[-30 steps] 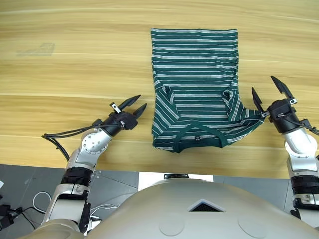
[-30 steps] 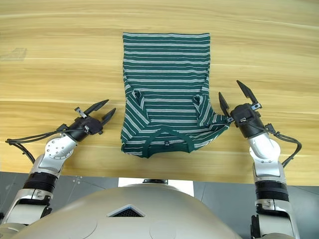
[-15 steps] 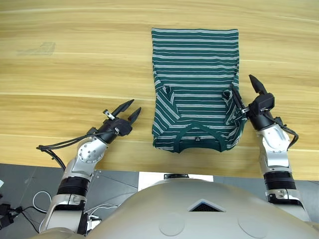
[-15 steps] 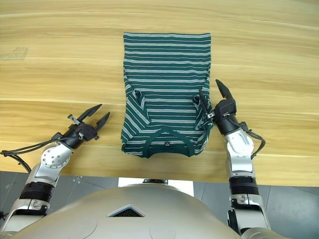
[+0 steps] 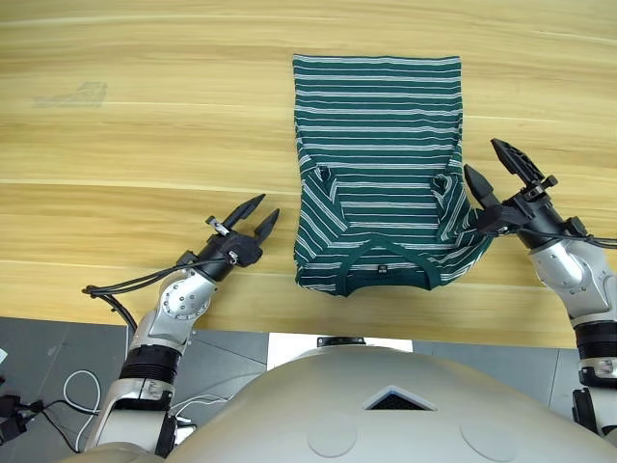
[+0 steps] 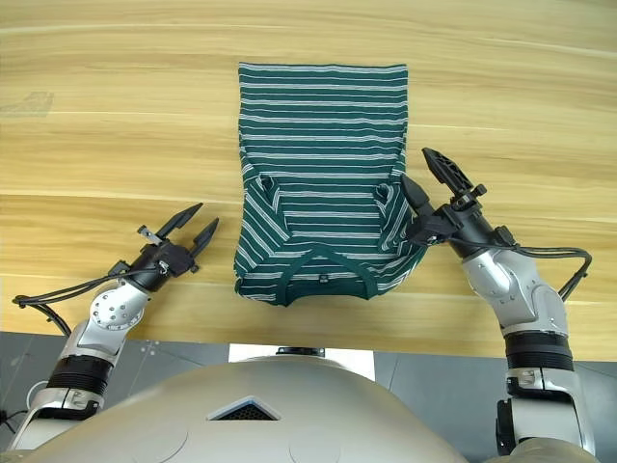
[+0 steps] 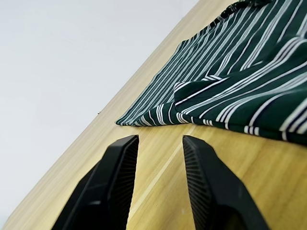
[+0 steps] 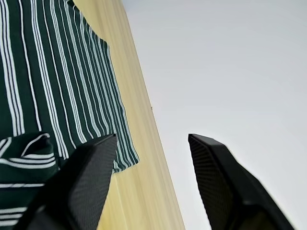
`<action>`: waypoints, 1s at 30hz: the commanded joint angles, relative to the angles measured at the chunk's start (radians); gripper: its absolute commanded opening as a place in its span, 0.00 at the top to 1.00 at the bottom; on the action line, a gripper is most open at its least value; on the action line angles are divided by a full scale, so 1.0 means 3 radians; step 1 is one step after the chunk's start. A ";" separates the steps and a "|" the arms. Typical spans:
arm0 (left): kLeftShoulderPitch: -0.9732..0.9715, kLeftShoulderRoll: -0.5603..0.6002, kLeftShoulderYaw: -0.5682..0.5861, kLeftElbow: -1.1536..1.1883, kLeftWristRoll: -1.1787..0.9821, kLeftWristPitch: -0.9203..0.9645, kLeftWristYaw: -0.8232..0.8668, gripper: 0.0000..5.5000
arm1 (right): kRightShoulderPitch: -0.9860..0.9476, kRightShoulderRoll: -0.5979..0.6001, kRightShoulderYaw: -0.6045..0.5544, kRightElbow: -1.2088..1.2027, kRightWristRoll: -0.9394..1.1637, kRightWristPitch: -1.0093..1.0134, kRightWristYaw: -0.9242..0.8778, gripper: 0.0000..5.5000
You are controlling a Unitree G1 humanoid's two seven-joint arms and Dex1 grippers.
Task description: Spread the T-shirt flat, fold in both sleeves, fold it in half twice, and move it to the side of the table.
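Left wrist view: T-shirt [image 7: 230, 81], layered folds edge-on.

A light wood-grain table top [image 5: 145, 125] spans the scene, with dark grey tiled floor [image 5: 39, 347] below its near edge and a plain white wall [image 7: 57, 57] beyond its far edge.

Striped T-shirt [image 5: 381, 164] lay on the wooden table [image 5: 145, 145], sleeves folded in. Left gripper [image 5: 268, 205] and right gripper [image 5: 481, 156] flanked it, fingers spread.

we log T-shirt [image 5: 378, 145] on table [image 5: 145, 125], collar toward near edge; left gripper [image 5: 270, 204] just left of it; right gripper [image 5: 481, 157] at its right side
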 commanded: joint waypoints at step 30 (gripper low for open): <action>-0.0245 -0.0791 -0.0681 -0.1530 -0.1900 0.1134 -0.0682 0.69 | -0.0100 0.0274 0.0274 0.0833 0.1342 0.0477 0.1073 0.50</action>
